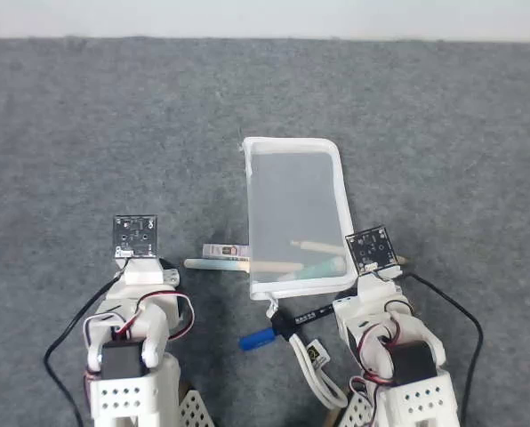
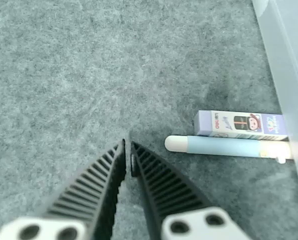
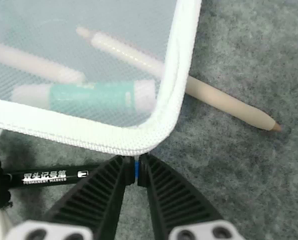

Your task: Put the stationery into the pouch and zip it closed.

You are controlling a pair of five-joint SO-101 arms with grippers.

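A white mesh pouch [image 1: 292, 213] lies flat mid-table. Through its mesh I see a teal pen [image 3: 89, 95] and a cream stick [image 3: 34, 65]; inside or underneath, I cannot tell. A beige pencil [image 3: 229, 102] pokes out from under its rim. Left of the pouch lie a small eraser box [image 2: 239, 123] and a pale blue pen [image 2: 224, 146], whose end runs under the pouch edge. A black marker [image 1: 287, 325] with a blue cap lies near the pouch's front corner. My left gripper [image 2: 128, 145] is shut, just short of the pen's tip. My right gripper [image 3: 136, 167] is shut at the pouch's corner, with a thin blue sliver between its tips.
Grey felt [image 1: 114, 116] covers the table, with open room behind and to the left of the pouch. A white cable [image 1: 314, 374] loops in front of the right arm's base, next to the marker.
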